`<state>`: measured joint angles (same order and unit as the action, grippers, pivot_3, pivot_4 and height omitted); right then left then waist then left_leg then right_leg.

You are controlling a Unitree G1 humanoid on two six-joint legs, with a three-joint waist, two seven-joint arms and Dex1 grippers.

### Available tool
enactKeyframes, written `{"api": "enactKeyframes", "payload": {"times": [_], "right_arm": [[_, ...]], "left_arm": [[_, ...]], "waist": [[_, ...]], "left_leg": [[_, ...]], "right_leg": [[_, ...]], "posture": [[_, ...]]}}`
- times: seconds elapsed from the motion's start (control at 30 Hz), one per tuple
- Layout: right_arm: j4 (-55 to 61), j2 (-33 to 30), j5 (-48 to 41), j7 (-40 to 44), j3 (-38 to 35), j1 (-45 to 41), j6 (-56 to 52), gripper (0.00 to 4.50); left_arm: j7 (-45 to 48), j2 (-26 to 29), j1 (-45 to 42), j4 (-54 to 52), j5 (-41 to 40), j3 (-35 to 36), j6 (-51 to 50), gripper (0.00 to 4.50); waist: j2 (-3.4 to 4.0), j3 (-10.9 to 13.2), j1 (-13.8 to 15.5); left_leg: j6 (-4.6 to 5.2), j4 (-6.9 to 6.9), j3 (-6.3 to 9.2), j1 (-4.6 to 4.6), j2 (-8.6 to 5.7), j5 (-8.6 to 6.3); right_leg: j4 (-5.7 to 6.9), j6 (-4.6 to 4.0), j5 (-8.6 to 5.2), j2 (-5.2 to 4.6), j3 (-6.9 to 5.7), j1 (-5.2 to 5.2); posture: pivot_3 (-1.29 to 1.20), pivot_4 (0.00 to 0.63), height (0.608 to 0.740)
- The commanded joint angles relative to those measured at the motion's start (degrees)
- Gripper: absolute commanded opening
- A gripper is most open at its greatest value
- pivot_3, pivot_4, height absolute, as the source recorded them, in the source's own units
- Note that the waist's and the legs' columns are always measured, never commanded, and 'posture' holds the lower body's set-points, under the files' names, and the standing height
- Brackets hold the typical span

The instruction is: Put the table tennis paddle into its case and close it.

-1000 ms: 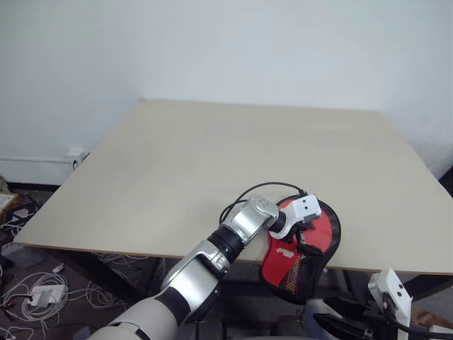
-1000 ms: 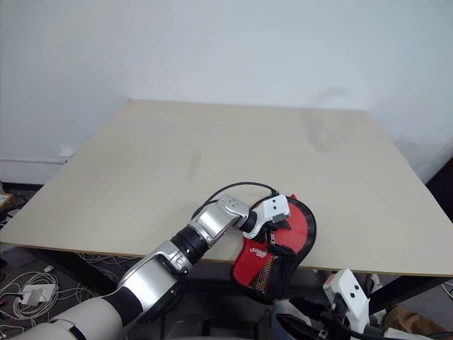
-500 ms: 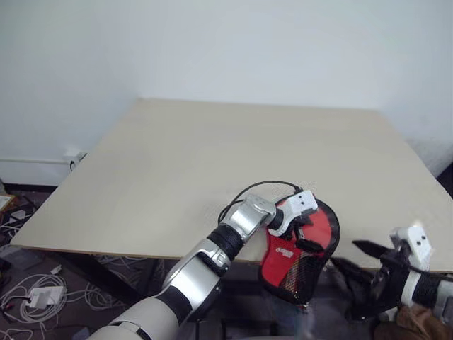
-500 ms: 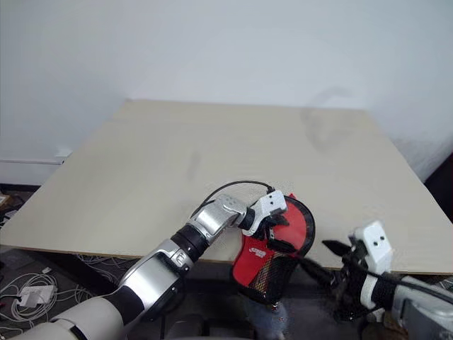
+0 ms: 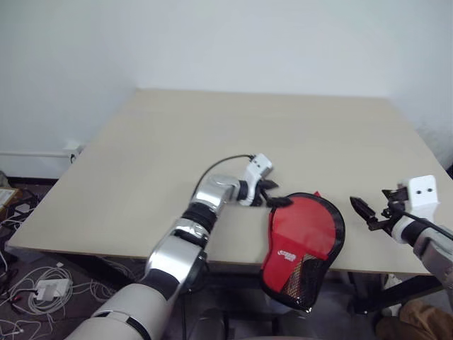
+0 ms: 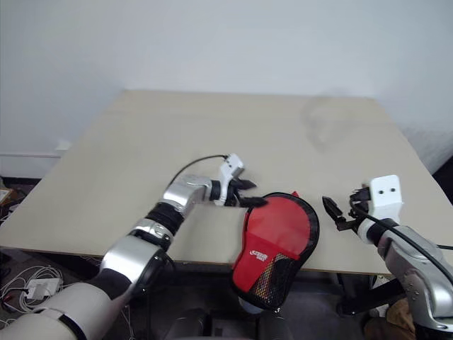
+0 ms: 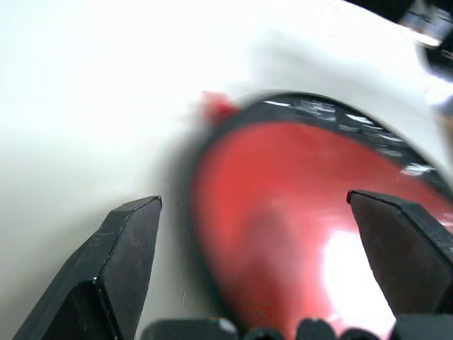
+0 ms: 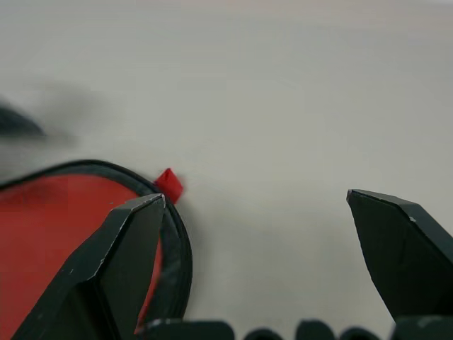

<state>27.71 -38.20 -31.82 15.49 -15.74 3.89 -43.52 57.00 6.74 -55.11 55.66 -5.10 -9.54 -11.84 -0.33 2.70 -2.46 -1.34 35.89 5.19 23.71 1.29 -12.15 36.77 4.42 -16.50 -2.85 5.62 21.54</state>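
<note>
The surface is lying bare across its far and left parts, giving broad room to pass. Near the front edge the case is occupying the middle, its narrow end overhanging the edge. The left gripper is hovering just beside its left rim, and the right gripper is standing near its right side, fingers spread, narrowing both gaps.
</note>
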Motion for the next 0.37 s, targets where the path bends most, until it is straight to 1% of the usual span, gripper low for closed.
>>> {"api": "enactKeyframes", "payload": {"times": [0.03,0.07,0.17,0.2,0.3,0.37], "right_arm": [[5.16,-0.16,-4.29,7.05,-2.11,0.31,2.70,4.49],[5.74,-0.53,-6.19,9.65,-2.94,0.77,2.78,4.49],[7.43,-3.83,-11.77,21.05,-5.97,4.41,3.52,4.49],[7.50,-4.54,-12.84,23.06,-6.43,5.03,3.53,4.49],[6.35,-5.35,-13.92,24.94,-6.68,4.28,3.52,4.49],[5.43,-5.58,-13.40,25.34,-6.36,3.00,3.61,4.49]], "left_arm": [[2.67,3.38,-1.96,0.25,-0.38,2.36,4.81,4.50],[3.98,5.01,-1.80,0.18,-0.48,2.70,5.58,4.50],[10.89,11.91,0.68,-1.70,-0.18,2.56,6.27,4.50],[12.23,13.44,1.33,-1.88,0.13,2.26,6.19,4.50],[11.98,17.93,3.71,-1.14,2.68,0.95,7.05,4.50],[11.67,19.83,4.84,-1.98,3.08,1.37,5.50,4.50]], "waist": [[0.00,0.02,0.21],[-0.01,0.07,0.41],[-0.06,0.29,0.51],[-0.11,0.32,0.47],[-0.20,0.37,0.31],[-0.24,0.39,0.32]], "left_leg": [[0.00,0.01,0.00,0.00,0.00,0.00],[0.00,0.01,0.01,0.00,-0.03,0.00],[0.01,0.08,0.02,-0.02,-0.03,0.00],[0.01,0.08,0.01,-0.04,-0.03,0.00],[0.01,0.14,0.01,-0.15,0.01,0.00],[0.05,0.25,0.01,-0.16,0.01,0.05]], "right_leg": [[-0.01,0.00,0.00,0.00,0.00,-0.02],[-0.01,0.01,-0.01,-0.02,-0.01,-0.04],[0.01,0.01,-0.01,-0.02,-0.02,-0.09],[0.01,0.01,-0.01,-0.02,-0.02,-0.12],[0.05,-0.04,0.02,-0.02,-0.04,-0.18],[0.14,-0.10,0.07,-0.02,-0.05,-0.20]], "posture": [[0.00,0.000,0.740],[0.00,0.000,0.740],[0.00,0.000,0.740],[0.00,0.000,0.740],[0.00,0.000,0.740],[0.00,0.000,0.740]]}}
